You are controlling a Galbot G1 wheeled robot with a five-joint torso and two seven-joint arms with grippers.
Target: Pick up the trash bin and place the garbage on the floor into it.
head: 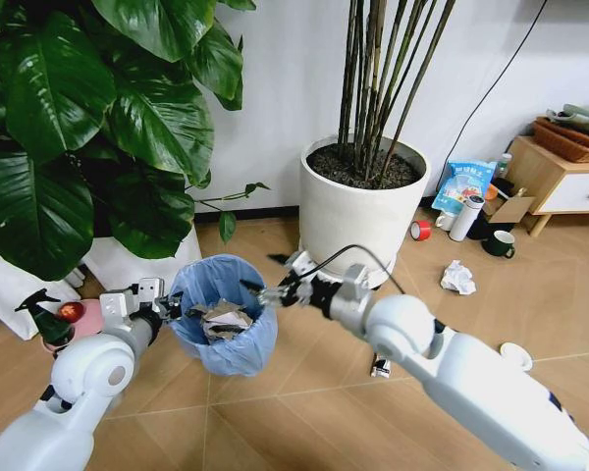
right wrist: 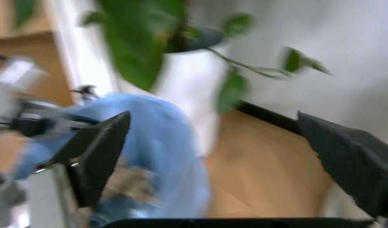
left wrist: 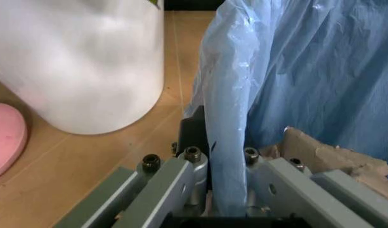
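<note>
The trash bin (head: 223,316), lined with a crinkly light blue bag, is tilted slightly, with crumpled paper (head: 222,320) inside it. My left gripper (head: 167,310) is shut on its rim; in the left wrist view the fingers (left wrist: 181,175) clamp the blue-lined rim (left wrist: 227,118). My right gripper (head: 271,279) is open just over the bin's right rim, holding nothing. In the blurred right wrist view the right gripper (right wrist: 226,161) points at the bin (right wrist: 150,137). On the floor (head: 304,373) lie a white paper wad (head: 458,278), a white disc (head: 515,355) and a small piece (head: 380,369).
A big white plant pot (head: 358,208) stands just behind the bin, and a leafy plant's pot (head: 137,263) to its left. A red tape roll (head: 421,230), white bottle (head: 465,218), dark mug (head: 499,243) and wooden cabinet (head: 562,179) are at right. A spray bottle (head: 44,319) stands at left.
</note>
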